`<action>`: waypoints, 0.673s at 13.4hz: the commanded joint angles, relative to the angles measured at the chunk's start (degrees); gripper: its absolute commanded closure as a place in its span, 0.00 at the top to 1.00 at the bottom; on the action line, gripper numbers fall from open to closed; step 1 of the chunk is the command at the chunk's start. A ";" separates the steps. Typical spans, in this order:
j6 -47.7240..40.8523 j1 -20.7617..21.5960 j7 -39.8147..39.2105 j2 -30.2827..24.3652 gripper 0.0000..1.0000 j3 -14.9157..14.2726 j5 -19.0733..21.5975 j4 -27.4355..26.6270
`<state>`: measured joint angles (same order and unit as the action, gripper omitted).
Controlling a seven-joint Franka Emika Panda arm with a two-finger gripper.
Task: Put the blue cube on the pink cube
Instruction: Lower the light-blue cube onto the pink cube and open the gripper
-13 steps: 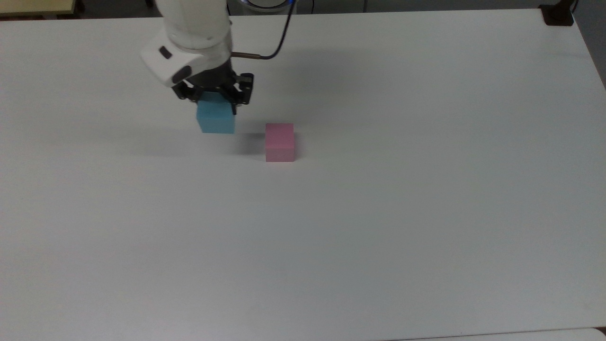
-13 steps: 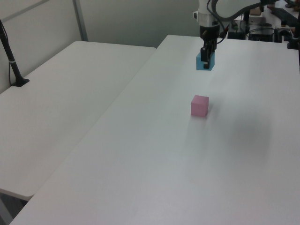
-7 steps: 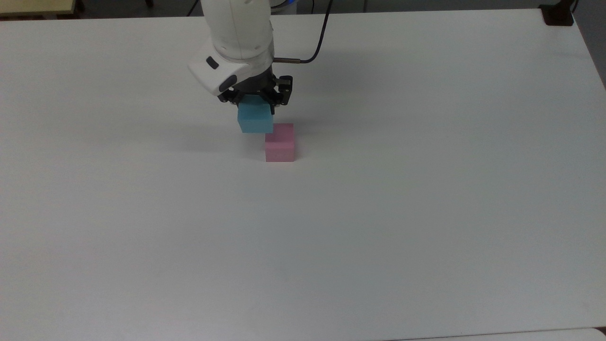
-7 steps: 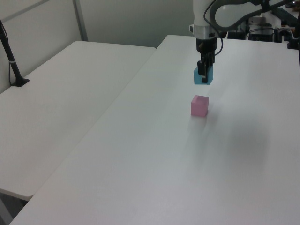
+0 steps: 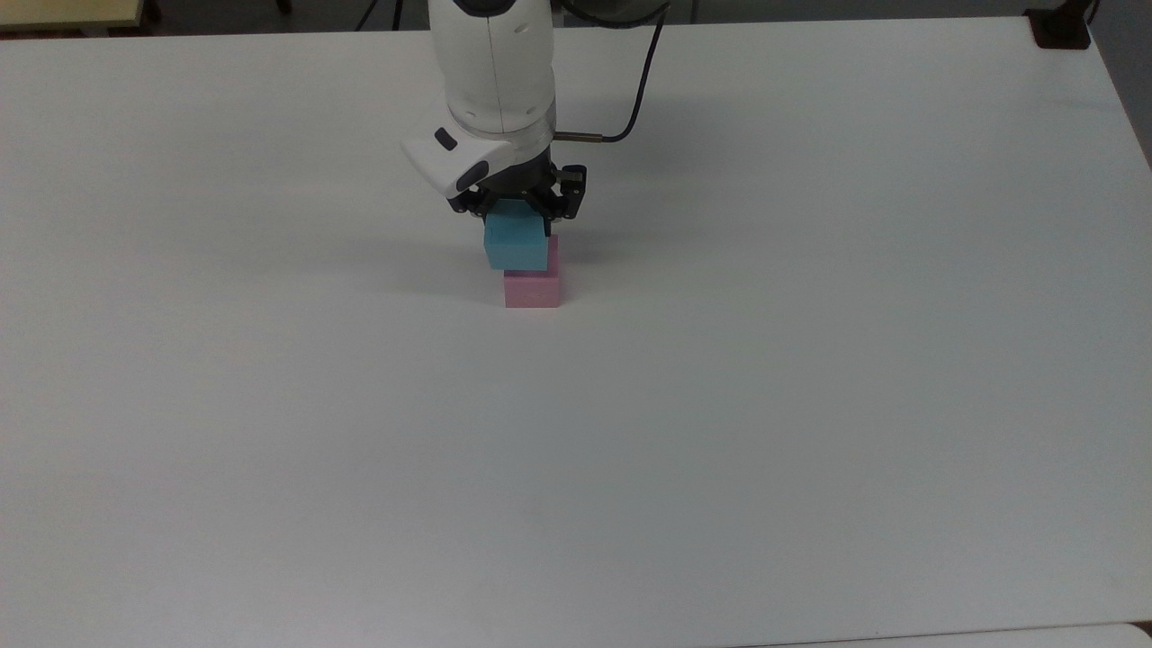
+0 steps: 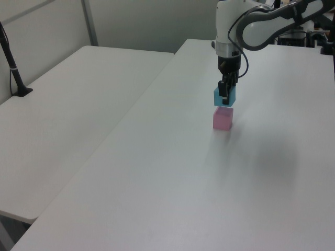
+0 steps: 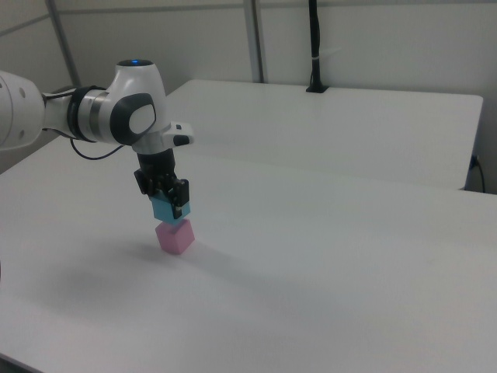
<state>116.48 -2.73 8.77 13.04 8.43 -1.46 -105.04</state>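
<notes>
Right view: blue cube (image 7: 164,207) pinched in gripper (image 7: 168,203) jaws, held just above pink cube (image 7: 175,236) for stacking, toward table's (image 7: 326,256) left side.

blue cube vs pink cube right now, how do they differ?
The blue cube is light blue; the pink cube is pale pink. The blue cube is clamped in the gripper, at or just above the pink cube's top; the pink cube stands free on the table. Both are matte and similar in size.
</notes>
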 commanded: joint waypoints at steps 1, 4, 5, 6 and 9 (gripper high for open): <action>1.74 1.06 1.51 -0.91 0.60 0.10 -1.17 -1.74; 1.74 1.76 1.51 0.32 0.60 0.19 -1.96 -1.74; 1.82 1.76 2.03 0.76 0.60 0.19 -2.75 -1.66; 3.04 1.85 3.78 1.37 0.60 0.19 -3.89 -1.74; 3.58 1.94 5.47 1.90 0.84 0.19 -6.10 -1.74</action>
<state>118.64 -1.32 12.26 15.42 8.83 -6.02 -105.67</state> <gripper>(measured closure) 0.374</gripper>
